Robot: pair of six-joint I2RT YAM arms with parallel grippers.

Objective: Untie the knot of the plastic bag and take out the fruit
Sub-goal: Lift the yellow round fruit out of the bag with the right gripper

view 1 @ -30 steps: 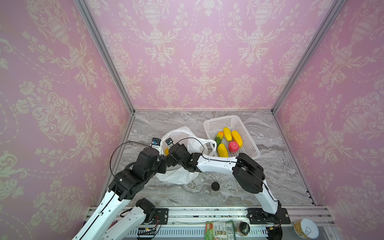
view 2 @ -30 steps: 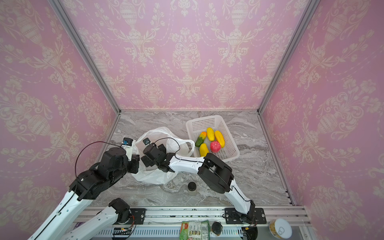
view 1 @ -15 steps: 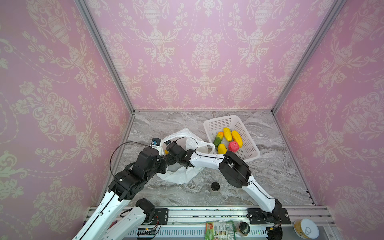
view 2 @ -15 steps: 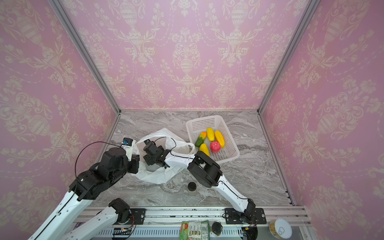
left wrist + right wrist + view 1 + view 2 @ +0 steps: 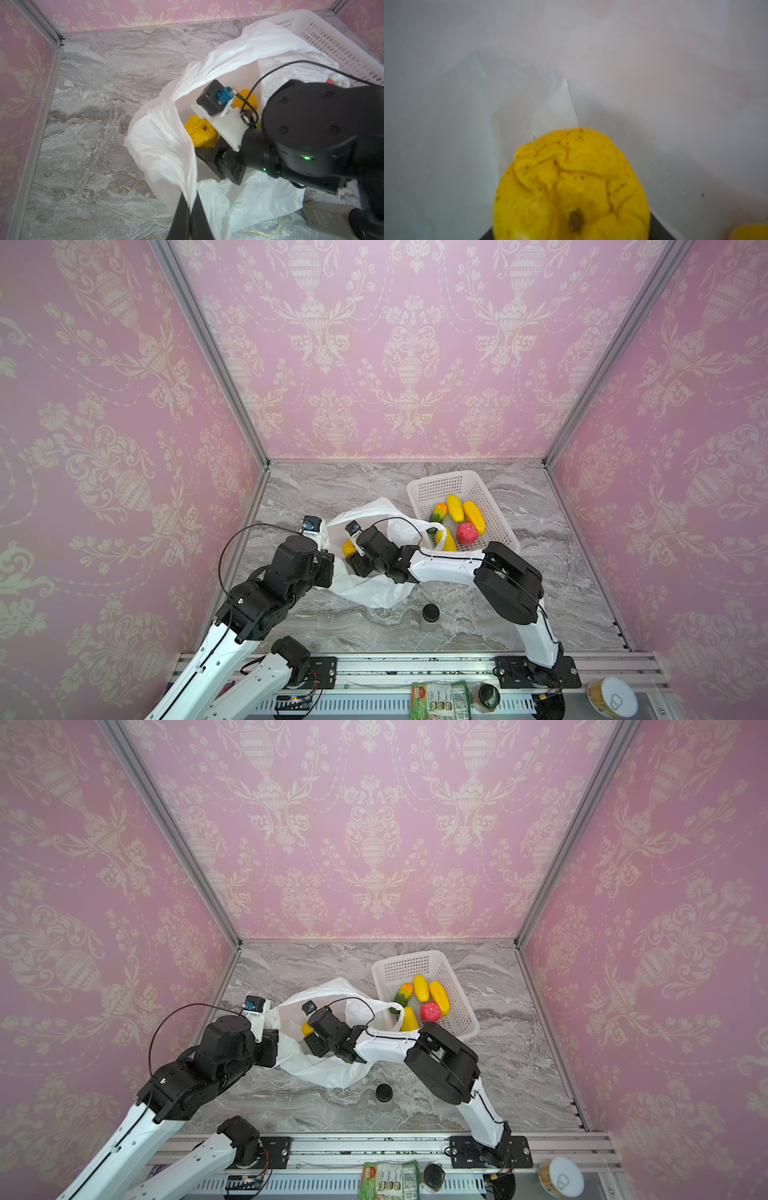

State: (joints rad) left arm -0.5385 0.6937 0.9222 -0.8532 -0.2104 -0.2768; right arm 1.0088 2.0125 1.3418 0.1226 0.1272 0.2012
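Sideways, the plastic bag (image 5: 374, 589) gapes toward the basket (image 5: 440, 488).
Rim pinched tight by left fingers (image 5: 181, 214); right arm (image 5: 444, 568) level inside, right fingers (image 5: 661, 229) straddling 1 yellow fruit (image 5: 571, 187), grip unclear.

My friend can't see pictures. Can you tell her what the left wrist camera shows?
The left pincer pinches the rim of an open white plastic bag, while the right arm reaches inside next to a wrinkled yellow fruit. A white basket sits beside the bag on the grey marble table.
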